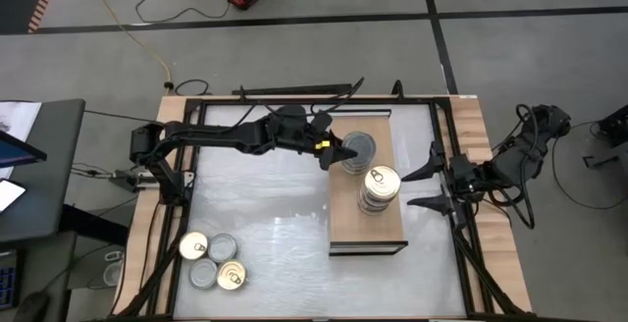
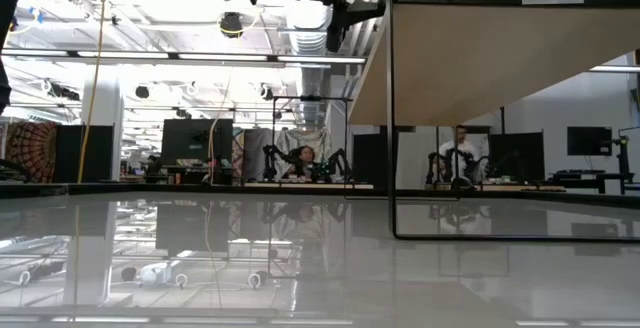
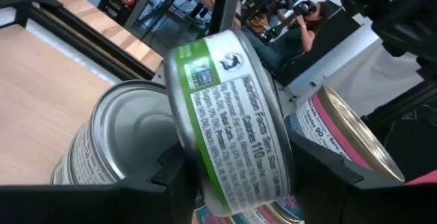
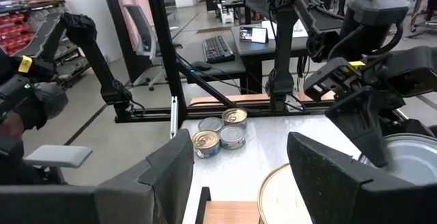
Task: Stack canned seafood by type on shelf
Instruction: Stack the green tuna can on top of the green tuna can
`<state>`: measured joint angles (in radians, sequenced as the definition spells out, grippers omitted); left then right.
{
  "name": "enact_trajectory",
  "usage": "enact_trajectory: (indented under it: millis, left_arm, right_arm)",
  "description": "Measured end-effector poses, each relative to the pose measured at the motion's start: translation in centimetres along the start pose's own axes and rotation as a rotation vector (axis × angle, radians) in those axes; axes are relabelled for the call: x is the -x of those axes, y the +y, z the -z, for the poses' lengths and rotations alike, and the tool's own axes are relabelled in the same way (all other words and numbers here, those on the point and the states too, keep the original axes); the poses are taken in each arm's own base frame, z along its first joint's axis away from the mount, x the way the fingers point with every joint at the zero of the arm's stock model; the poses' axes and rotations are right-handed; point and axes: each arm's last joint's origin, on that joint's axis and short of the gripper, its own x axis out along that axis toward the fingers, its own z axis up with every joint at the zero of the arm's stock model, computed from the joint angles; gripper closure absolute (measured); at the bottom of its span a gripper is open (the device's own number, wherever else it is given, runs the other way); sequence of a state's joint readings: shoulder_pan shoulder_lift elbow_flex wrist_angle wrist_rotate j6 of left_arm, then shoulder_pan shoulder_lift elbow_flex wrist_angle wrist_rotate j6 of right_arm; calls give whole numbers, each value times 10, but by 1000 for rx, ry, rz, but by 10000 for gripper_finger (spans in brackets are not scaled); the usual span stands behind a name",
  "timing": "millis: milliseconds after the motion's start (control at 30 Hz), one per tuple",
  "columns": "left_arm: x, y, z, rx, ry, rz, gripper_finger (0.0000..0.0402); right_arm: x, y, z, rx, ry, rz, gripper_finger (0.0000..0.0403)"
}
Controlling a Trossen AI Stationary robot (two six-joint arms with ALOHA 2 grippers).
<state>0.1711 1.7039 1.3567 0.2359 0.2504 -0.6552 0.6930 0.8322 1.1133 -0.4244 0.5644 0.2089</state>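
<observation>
The shelf (image 1: 345, 219) is a raised light-wood board on a thin dark frame; the low view shows its underside (image 2: 470, 58). On it stand a stack of silver-lidded tins (image 1: 361, 148) and a stack of gold-lidded tins (image 1: 381, 187). My left gripper (image 1: 339, 155) reaches in from the left, at the silver stack, shut on a green-labelled tin (image 3: 229, 121). Behind that tin are a silver-lidded tin (image 3: 116, 138) and a pink-labelled, gold-lidded tin (image 3: 341, 125). My right gripper (image 1: 420, 187) waits open at the shelf's right edge with nothing between its fingers (image 4: 164, 176). My left gripper has the green-labelled tin between its two fingers, one finger (image 3: 171, 173) at the lid side and the other at the bottom side (image 3: 290, 169). The fingers come roughly level from the table's left. The tin is held lid up, slightly tilted, its label wall facing the wrist camera, just over the silver stack.
Several more tins (image 1: 211, 261) sit in a cluster on the tabletop at the near left, also visible as tins (image 4: 220, 135) in the right wrist view. The shelf's dark frame legs (image 2: 390, 118) stand on the table. People sit at desks in the room beyond.
</observation>
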Motion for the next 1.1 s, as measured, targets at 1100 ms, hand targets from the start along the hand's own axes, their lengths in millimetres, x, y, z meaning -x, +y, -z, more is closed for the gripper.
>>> enact_trajectory:
  millis: [1100]
  left_arm:
    - [10, 13, -2, -361, 113, -53, 95]
  right_arm:
    - [0, 0, -1, -7, -8, -1, 143]
